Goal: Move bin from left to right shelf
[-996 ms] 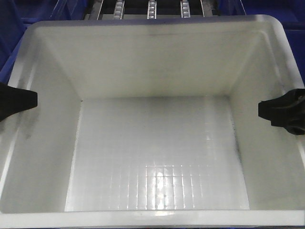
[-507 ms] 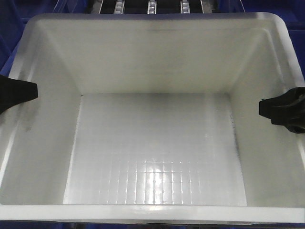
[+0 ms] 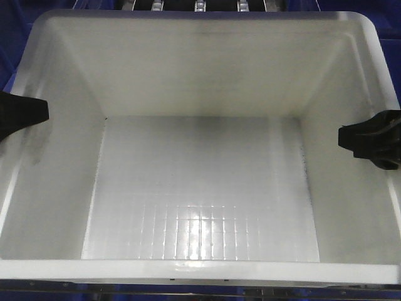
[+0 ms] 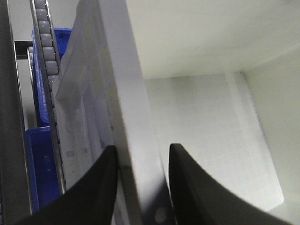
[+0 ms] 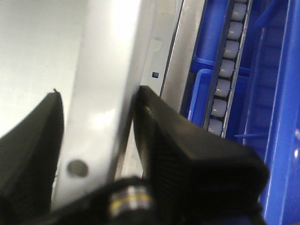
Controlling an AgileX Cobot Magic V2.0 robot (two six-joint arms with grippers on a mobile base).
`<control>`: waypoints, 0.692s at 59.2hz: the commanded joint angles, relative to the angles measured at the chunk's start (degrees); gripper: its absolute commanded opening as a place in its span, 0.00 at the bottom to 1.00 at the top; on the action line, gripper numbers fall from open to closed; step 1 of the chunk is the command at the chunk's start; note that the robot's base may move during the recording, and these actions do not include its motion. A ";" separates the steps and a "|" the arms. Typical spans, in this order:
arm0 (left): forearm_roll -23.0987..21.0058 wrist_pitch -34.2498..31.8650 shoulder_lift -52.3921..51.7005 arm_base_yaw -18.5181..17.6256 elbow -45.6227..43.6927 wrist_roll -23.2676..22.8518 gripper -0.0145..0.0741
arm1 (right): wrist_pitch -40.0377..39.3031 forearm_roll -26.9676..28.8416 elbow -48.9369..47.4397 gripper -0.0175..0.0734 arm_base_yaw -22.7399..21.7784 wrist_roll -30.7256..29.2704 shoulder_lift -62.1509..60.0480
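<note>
The bin [image 3: 200, 69], a large white crate with a grid floor, fills the front view and is empty. My left gripper [image 3: 22, 116] sits on its left rim and my right gripper [image 3: 373, 141] on its right rim. In the left wrist view the left gripper [image 4: 140, 150] straddles the bin's left wall [image 4: 122, 70], one finger outside and one inside, shut on it. In the right wrist view the right gripper [image 5: 98, 93] clamps the right rim [image 5: 112, 47] the same way.
Dark blue crates [image 3: 12, 37] flank the bin, and roller tracks [image 3: 199, 5] show past its far rim. A roller track [image 4: 47, 56] and blue crate [image 4: 40, 178] lie left of the bin; another track [image 5: 227, 70] and blue crate [image 5: 276, 93] lie to its right.
The bin has slid upward in the front view, covering more of the roller tracks and showing its whole near rim. Both grippers keep their hold on the side rims.
</note>
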 commanded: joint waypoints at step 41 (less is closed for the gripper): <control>-9.93 -4.29 0.13 -1.09 -2.27 1.30 0.16 | -7.20 8.26 -2.26 0.19 0.79 -1.40 1.16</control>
